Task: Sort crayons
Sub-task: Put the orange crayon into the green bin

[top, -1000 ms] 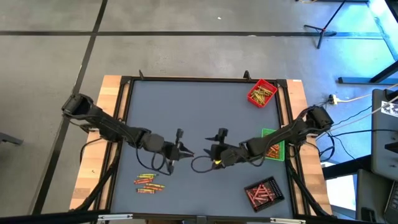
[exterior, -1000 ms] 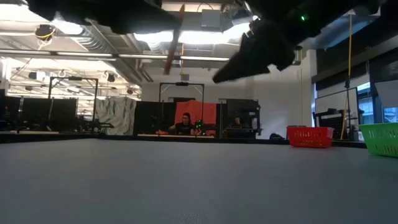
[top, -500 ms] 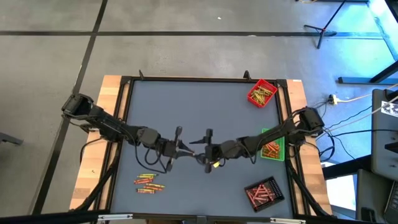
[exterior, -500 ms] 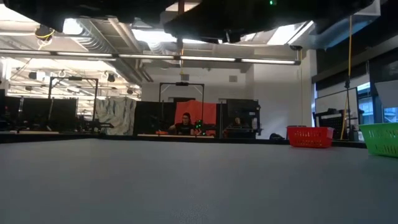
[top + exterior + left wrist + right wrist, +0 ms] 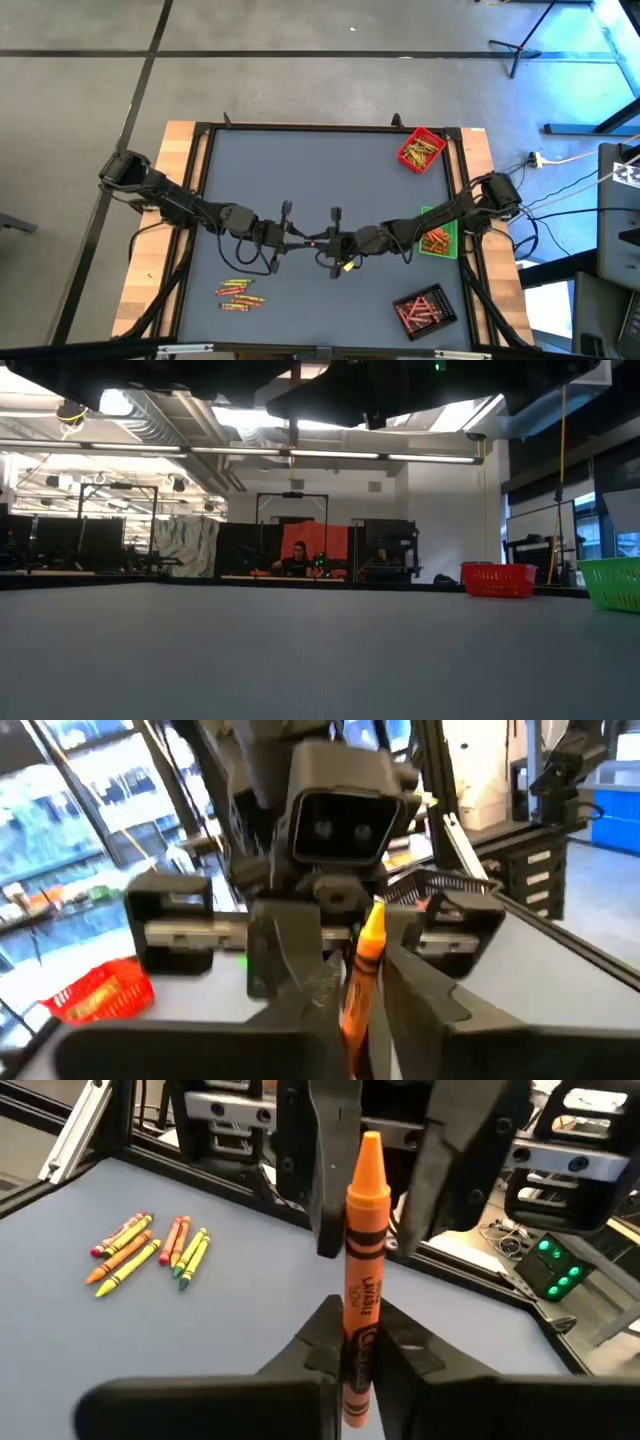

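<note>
We note both arms meeting nose to nose above the middle of the grey tabletop, mid hand-over of one orange paper-wrapped wax crayon. The right gripper has its jaws closed on the lower part of that crayon, which stands upright between them with its tip pointing up. The left gripper faces it; the crayon's other end lies between its jaws, which flank the stick with a gap showing on either side, so we read them as parted and letting go, though contact on one side cannot be ruled out. From above, the two grippers sit just beside each other and the crayon shows only as a small reddish dot. Progress, as we judge it: the small red square plastic tray at the far right corner holds a heap of yellowish crayons, the green square tray under the right arm holds orange ones, and the black square tray near the right front corner holds red ones in rows. A loose cluster of mixed red, orange, yellow and greenish crayons lies unsorted near the left front of the tabletop. We estimate the sorting is well past halfway; the held orange crayon probably belongs in the green tray.
</note>
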You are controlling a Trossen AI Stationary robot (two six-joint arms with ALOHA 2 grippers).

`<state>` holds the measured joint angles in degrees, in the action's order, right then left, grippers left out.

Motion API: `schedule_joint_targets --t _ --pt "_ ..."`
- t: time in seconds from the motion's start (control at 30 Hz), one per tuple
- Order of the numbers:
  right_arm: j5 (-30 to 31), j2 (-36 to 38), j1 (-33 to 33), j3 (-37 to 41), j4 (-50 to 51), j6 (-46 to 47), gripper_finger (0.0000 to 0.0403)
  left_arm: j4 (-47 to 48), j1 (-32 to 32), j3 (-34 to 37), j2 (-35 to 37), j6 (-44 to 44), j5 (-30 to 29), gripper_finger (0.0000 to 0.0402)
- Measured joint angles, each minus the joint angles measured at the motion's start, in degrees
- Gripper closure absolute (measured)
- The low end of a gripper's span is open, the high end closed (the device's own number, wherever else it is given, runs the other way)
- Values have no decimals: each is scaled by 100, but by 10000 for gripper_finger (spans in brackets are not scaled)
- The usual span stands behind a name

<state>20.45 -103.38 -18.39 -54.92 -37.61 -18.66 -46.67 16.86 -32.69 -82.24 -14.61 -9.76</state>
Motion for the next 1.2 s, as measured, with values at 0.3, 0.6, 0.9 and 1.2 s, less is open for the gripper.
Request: schedule_joint_targets --t 0.3,0.6,0.9,1.2 --pt "604 586 -83 2 1333 467 390 2146 233 -4 1156 393 -886 259" --pt "1541 2048 -314 2 5289 3191 362 3355 422 -4 1651 637 -1799 257" --pt "662 2996 -340 2 9874 7310 381 3336 400 -4 1620 710 -1799 257" --pt "-865 2997 -339 378 11375 9369 373 3318 400 -4 1620 721 -1801 257"
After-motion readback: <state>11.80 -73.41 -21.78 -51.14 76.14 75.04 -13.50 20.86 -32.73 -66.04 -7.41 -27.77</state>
